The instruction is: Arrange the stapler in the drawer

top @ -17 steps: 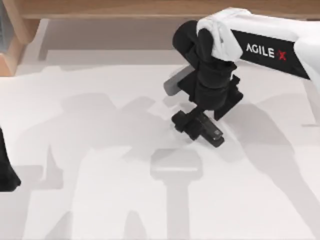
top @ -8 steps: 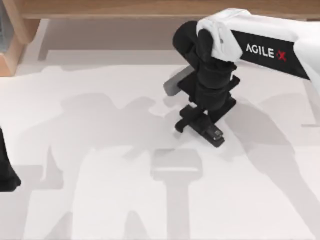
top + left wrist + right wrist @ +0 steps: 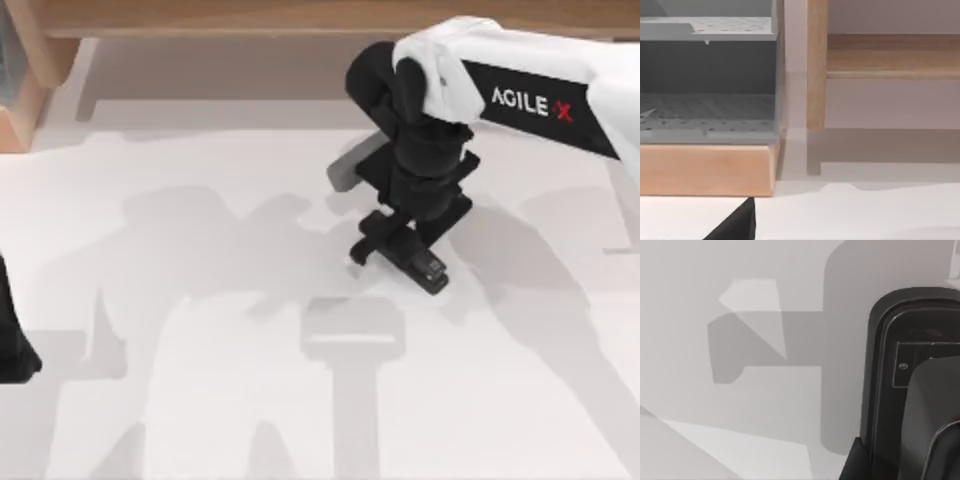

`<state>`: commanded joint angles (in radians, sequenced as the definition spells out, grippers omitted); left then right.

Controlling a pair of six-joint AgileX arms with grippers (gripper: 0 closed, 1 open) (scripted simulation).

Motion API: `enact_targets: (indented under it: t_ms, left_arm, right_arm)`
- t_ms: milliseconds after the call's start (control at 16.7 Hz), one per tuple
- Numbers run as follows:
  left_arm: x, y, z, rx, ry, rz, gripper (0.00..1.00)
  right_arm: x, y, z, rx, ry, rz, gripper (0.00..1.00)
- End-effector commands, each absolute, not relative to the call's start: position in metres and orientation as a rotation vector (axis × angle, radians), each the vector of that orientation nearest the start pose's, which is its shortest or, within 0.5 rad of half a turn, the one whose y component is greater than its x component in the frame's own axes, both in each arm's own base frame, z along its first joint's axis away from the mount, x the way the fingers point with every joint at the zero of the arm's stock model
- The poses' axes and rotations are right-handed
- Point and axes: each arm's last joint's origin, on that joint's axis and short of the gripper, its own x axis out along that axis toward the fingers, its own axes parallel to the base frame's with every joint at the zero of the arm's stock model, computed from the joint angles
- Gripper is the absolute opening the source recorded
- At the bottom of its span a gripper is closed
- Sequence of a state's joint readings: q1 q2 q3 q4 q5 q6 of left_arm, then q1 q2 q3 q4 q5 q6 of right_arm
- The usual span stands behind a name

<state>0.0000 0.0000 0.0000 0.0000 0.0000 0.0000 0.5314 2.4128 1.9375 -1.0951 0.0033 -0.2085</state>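
Reaching down from the upper right of the top view, the right arm, lettered "AGILE X" on its white casing, sets the right gripper over the stapler right of centre on the white table; whether its fingers clasp it cannot be told. Up close, the right wrist view shows the stapler's black body. Parked at the left edge is the left arm.

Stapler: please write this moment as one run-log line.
right tool: down on stapler, grip unclear | stapler: on table, centre-right | left arm: parked, left edge
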Motion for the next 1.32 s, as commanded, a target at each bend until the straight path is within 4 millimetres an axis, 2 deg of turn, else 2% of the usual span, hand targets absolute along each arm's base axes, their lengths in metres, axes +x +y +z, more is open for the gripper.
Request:
enact_targets:
  t_ms: [420, 660, 720, 840, 960, 1080, 1200, 1320]
  left_arm:
    - [0.106, -0.001, 0.16, 0.0, 0.0, 0.0, 1.0]
    - [0.106, -0.001, 0.16, 0.0, 0.0, 0.0, 1.0]
    - [0.106, -0.001, 0.16, 0.0, 0.0, 0.0, 1.0]
    - [0.106, -0.001, 0.16, 0.0, 0.0, 0.0, 1.0]
    - [0.106, -0.001, 0.16, 0.0, 0.0, 0.0, 1.0]
    - [0.106, -0.001, 0.16, 0.0, 0.0, 0.0, 1.0]
    - [0.106, -0.001, 0.16, 0.0, 0.0, 0.0, 1.0]
    - [0.106, -0.001, 0.16, 0.0, 0.0, 0.0, 1.0]
  right_arm:
    - [0.401, 0.242, 0.147, -0.587, 1.491, 0.59, 0.0]
    - [0.401, 0.242, 0.146, -0.586, 1.494, 0.59, 0.0]
    - [0.402, 0.241, 0.151, -0.587, 1.484, 0.597, 0.0]
    - [0.405, 0.231, 0.176, -0.588, 1.444, 0.623, 0.0]
    - [0.412, 0.208, 0.21, -0.588, 1.393, 0.645, 0.0]
    - [0.42, 0.171, 0.245, -0.583, 1.348, 0.643, 0.0]
    - [0.428, 0.121, 0.273, -0.563, 1.325, 0.601, 0.0]
    - [0.436, 0.061, 0.291, -0.526, 1.326, 0.523, 0.0]
